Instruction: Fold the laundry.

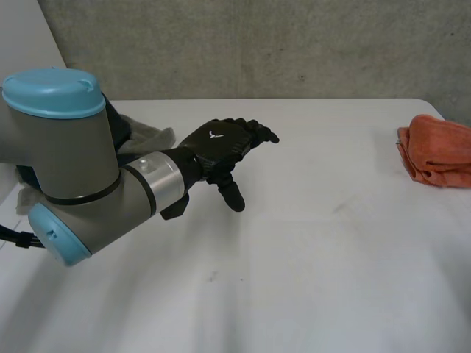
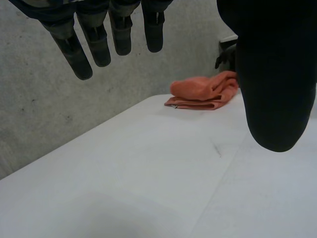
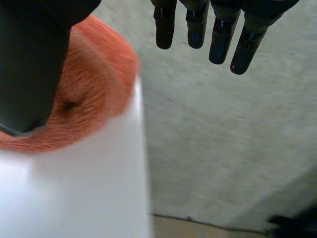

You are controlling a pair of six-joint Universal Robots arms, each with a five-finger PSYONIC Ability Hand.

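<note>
The orange towel (image 1: 438, 151) lies folded in a low, flat bundle at the right end of the bench (image 1: 309, 257), close to its far right corner, with the layered edge facing the bench's middle; its long axis cannot be told. The right hand (image 3: 29, 59) hangs just over it, fingers (image 3: 220, 39) straight and released. Wide bare bench separates the towel from the left hand (image 1: 221, 147), also relaxed and holding nothing. A grey cloth (image 1: 147, 137) lies behind the left arm.
</note>
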